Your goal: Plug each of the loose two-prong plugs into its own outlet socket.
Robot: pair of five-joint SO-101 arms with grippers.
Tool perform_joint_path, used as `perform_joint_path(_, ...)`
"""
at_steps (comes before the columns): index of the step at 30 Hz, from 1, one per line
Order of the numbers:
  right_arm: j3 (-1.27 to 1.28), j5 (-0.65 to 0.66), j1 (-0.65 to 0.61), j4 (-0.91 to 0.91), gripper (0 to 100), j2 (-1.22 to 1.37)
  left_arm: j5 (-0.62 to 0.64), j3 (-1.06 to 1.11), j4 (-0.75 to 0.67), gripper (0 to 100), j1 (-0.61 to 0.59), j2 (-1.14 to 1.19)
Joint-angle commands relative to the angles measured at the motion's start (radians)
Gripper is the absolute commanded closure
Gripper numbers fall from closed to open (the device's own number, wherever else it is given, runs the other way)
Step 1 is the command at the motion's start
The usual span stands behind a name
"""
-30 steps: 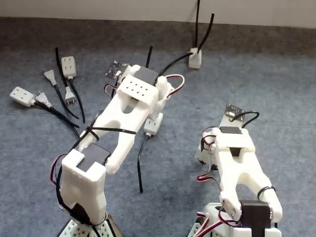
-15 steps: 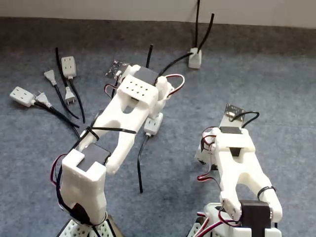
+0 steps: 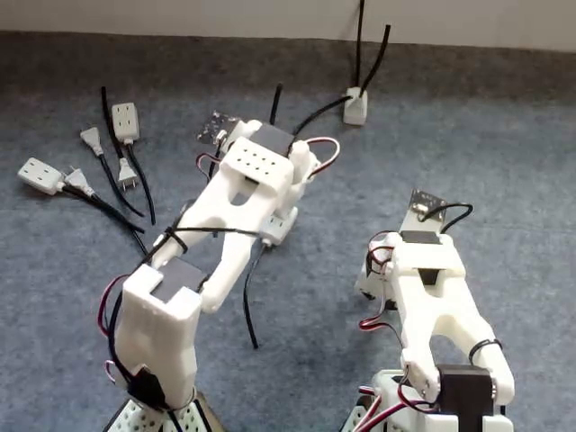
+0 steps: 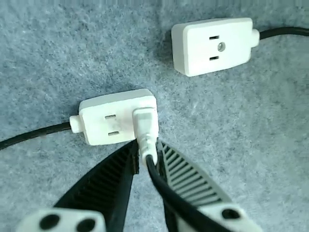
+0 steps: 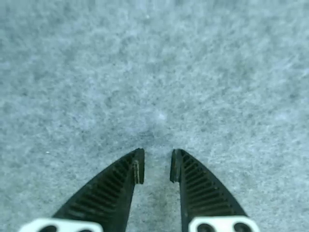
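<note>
- Now pinching a white two-prong plug (image 4: 145, 123) by its neck with the left gripper (image 4: 147, 154), pressed onto it from both sides, with the black cord (image 4: 164, 191) running back between the fingers.
- Sitting with the plug head directly ahead of the claw, on one end of a white outlet socket (image 4: 108, 123); not possible to tell whether the prongs are fully inside.
- Long axis of the plug in line with the claw and pointing away from it; long axis of the socket across that line, with its own cord leaving at the opposite end and two slots free on the upper face.
- Probably asks for a straight push along the plug axis; nothing behind the socket to brace it, so could slide on the carpet (image 4: 58, 58) instead of taking the prongs.
- Just beyond, apart from the first, a second outlet socket (image 4: 215, 46), face up and free, with open carpet between the two.
- Clearly nearer to this work with the left arm, stretched in the high view over the socket near the middle of the carpet.
- Held over bare carpet with the right gripper (image 5: 153, 166), spread a little, nothing between the jaws, well apart from the plug.
- Far on the left side, more loose plugs (image 3: 126, 171) and more sockets (image 3: 125, 120), well apart from both arms, with open room around them.
</note>
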Motion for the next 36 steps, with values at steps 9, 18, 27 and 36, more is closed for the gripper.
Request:
perform_joint_path(9,0.001,-0.003,0.007,-0.013,89.7,-0.004,0.009,-0.07,0.249,99,0.004,0.008)
perform_joint_path(18,0.001,-0.003,0.007,-0.013,89.7,-0.004,0.003,-0.056,0.267,99,-0.019,0.087)
perform_joint_path(27,0.001,-0.003,0.007,-0.013,89.7,-0.004,-0.06,-0.059,0.31,99,-0.019,0.211)
perform_joint_path(36,0.001,-0.003,0.007,-0.013,89.7,-0.004,-0.068,-0.054,0.307,99,-0.03,0.217)
